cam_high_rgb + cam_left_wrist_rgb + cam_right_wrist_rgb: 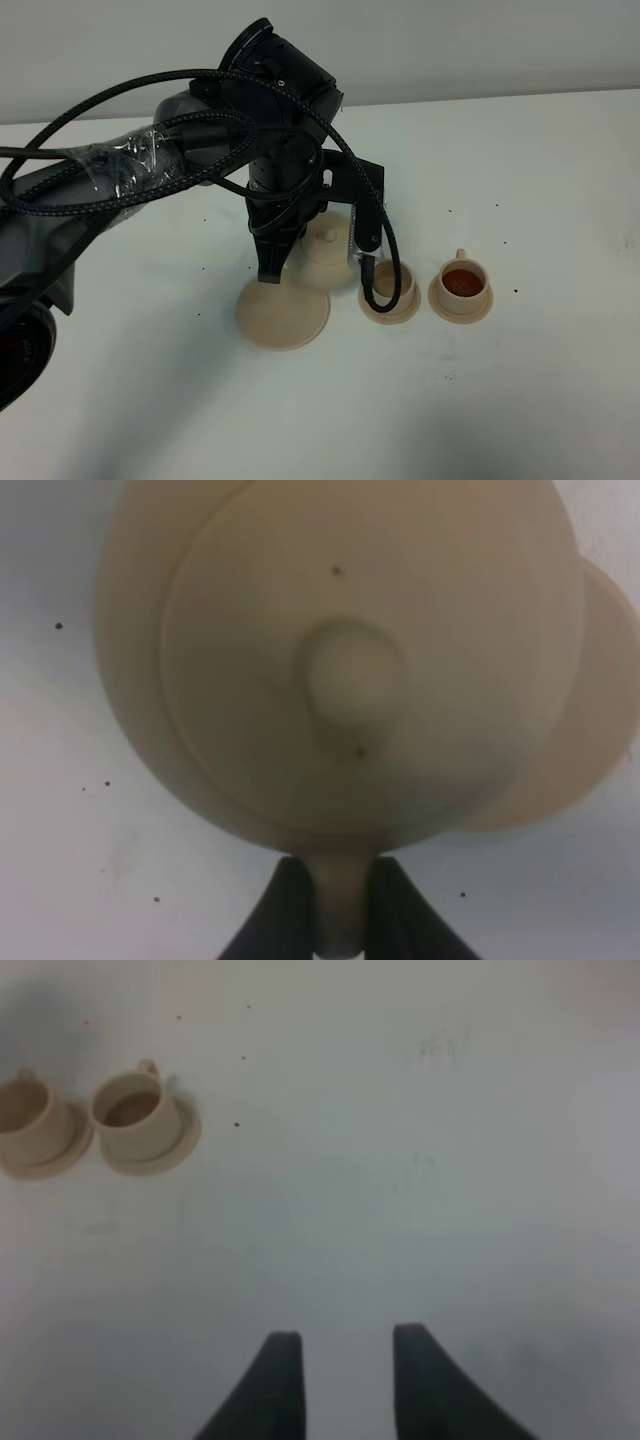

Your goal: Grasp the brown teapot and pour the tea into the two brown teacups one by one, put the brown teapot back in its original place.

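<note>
The brown teapot (325, 250) hangs just above the table, mostly hidden under my left arm (285, 175) in the exterior view. In the left wrist view my left gripper (340, 915) is shut on the teapot's handle, and the lid (350, 680) fills the picture. The wide saucer (283, 313) lies bare just left of the pot. Two brown teacups stand on small saucers to its right. A cable partly covers the nearer cup (388, 290), whose inside looks pale (25, 1115). The farther cup (463, 285) holds dark tea (135, 1110). My right gripper (345, 1380) is open over bare table.
The white table (520, 180) carries a few small dark specks. Thick black cables (120, 110) loop from my left arm over the left half of the scene. My right arm is out of the exterior view.
</note>
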Action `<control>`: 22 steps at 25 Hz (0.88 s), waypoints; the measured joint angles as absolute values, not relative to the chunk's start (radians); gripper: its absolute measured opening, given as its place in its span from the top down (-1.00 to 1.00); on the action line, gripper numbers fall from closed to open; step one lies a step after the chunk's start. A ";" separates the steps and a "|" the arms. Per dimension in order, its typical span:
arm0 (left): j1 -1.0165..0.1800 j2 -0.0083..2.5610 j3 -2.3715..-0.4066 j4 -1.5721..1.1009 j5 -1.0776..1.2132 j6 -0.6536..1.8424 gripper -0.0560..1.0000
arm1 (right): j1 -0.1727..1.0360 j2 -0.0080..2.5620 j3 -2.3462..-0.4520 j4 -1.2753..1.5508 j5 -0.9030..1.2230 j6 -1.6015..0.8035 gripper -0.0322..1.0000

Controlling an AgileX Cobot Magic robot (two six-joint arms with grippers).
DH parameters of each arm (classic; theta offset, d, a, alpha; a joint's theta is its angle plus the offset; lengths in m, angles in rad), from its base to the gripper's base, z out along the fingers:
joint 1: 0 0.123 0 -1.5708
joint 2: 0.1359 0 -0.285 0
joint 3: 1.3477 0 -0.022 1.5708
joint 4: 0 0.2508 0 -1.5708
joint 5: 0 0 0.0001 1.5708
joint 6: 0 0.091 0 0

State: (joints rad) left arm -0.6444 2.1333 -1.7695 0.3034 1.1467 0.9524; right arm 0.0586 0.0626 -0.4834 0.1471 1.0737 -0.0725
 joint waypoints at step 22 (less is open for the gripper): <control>-0.644 2.135 -1.770 0.297 1.078 0.866 0.66 | 0.059 0.063 -0.483 0.147 1.074 -0.072 0.48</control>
